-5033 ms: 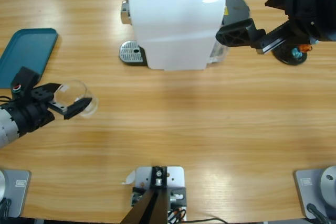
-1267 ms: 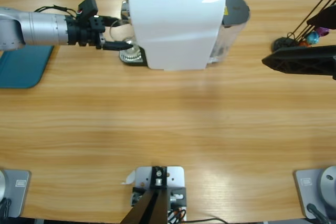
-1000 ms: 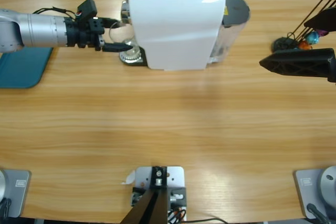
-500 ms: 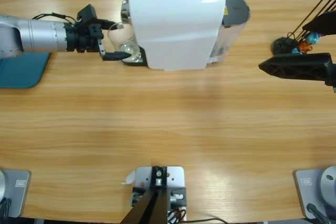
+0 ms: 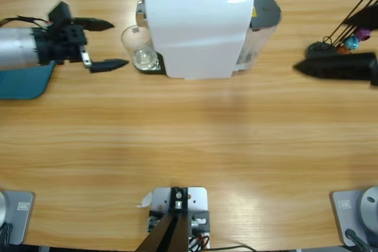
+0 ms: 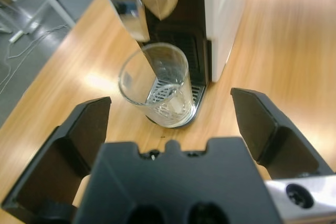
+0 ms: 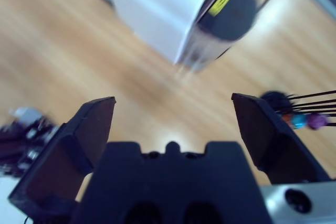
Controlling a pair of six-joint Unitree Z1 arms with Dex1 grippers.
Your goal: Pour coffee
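A clear glass tumbler (image 5: 137, 48) stands upright on the metal drip tray (image 5: 155, 66) of the white coffee machine (image 5: 195, 28), under its spout. No coffee shows; the glass (image 6: 157, 85) looks clear inside. My left gripper (image 5: 106, 44) is open a short way left of the glass, not touching it. In the left wrist view its jaws stand wide on either side, with the left gripper (image 6: 170, 100) short of the glass. My right gripper (image 5: 304, 68) hangs at the table's right edge. The right gripper (image 7: 173, 100) is open and holds nothing, pointing toward the machine (image 7: 157, 9).
A teal tray (image 5: 18, 81) lies at the left edge under my left arm. A black capsule stand (image 5: 339, 42) with colourful capsules is at the far right. The machine's water tank with a dark lid (image 5: 264, 10) sits on its right side.
My left gripper has let go of the glass on the drip tray and pulled back to the left, jaws spread wide. The right gripper has barely shifted.
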